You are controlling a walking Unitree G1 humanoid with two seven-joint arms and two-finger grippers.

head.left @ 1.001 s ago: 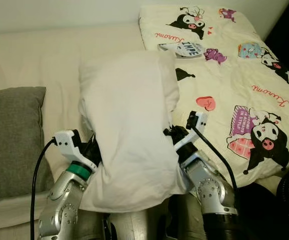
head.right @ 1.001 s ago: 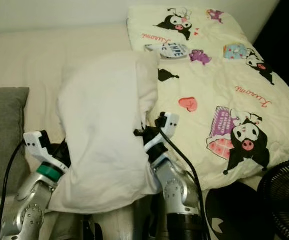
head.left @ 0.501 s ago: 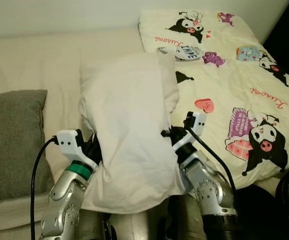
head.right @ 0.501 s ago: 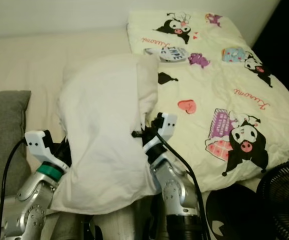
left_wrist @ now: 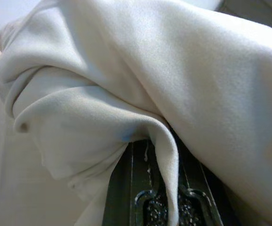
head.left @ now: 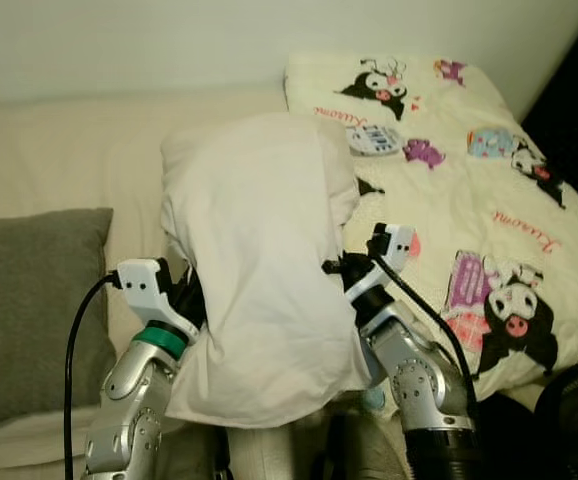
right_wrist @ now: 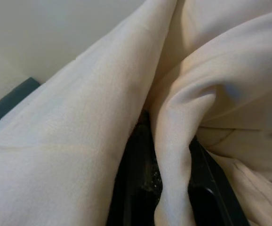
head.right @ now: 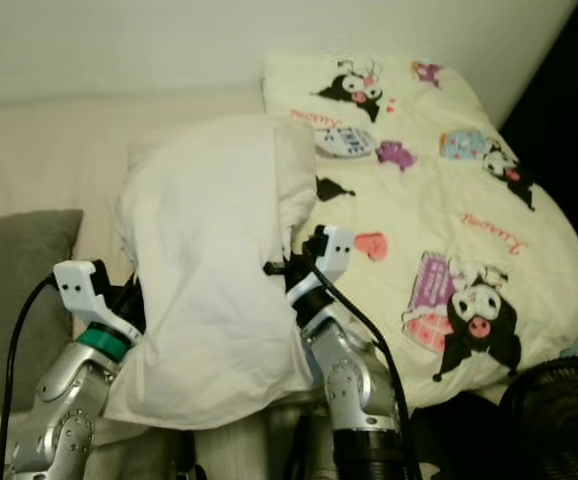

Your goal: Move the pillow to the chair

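Lighting dim and warm, head views soft and grainy. Far right edge falls into black shadow. Wrist views close, slightly blurred.

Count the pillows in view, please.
2: the white pillow held between the left pincer and right pincer; a grey pillow on the bed's left side.

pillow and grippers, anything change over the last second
Both grippers have risen with the white pillow. The bed slides down in the eye views, with more wall showing above the bed, as the camera moved along with them. The white pillow stays pinched between the left gripper and right gripper, each with a fold between its fingers. The grey cushion and cartoon blanket lie as before.
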